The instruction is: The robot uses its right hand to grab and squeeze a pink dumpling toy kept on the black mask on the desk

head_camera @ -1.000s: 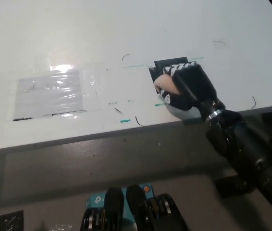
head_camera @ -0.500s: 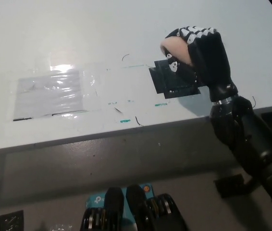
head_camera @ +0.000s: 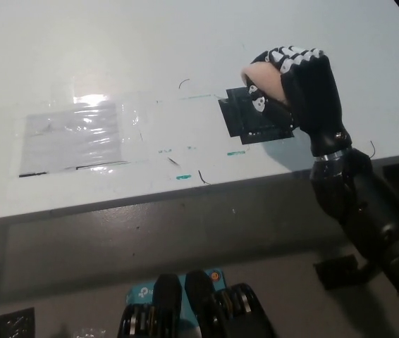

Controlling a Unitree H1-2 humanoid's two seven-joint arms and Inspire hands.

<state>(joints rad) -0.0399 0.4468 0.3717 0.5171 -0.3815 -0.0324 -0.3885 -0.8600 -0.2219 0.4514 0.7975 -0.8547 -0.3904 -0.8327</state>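
Above the far edge of the black mask [head_camera: 256, 117]: right hand [head_camera: 295, 88] closed around the pink dumpling toy [head_camera: 261, 76], toy raised clear of the desk [head_camera: 185, 42]. One second ago, hand and toy sat low on the mask; mask now mostly uncovered. Indicates grab complete, squeeze probably in progress. Since half a second ago, only slight shift. Left hand not in view.

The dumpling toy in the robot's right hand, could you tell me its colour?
Pale pink dumpling toy, seen in the head view, held in the black right hand.
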